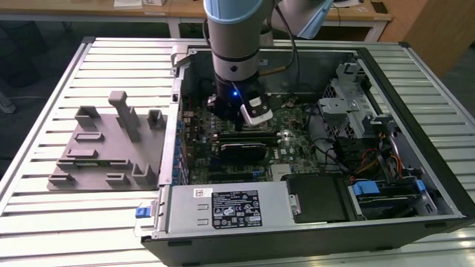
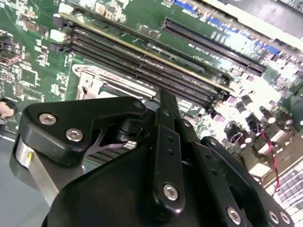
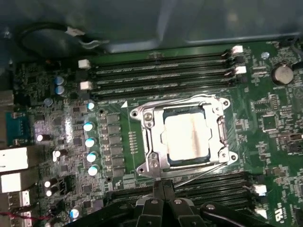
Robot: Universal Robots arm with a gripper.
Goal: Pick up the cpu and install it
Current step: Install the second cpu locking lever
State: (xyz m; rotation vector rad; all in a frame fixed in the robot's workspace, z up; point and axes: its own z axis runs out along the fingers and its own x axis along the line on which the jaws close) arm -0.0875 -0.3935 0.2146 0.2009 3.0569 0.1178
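While fingers (image 3: pixel 163 201) pressed together, cpu (image 3: pixel 187 137) sits in socket (image 3: pixel 151 161) nearby, untouched.

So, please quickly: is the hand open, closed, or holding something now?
Hand: closed and empty; the cpu lies in the socket.

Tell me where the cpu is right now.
In the first wrist view the cpu lies flat in the metal socket frame on the motherboard, between two banks of memory slots.
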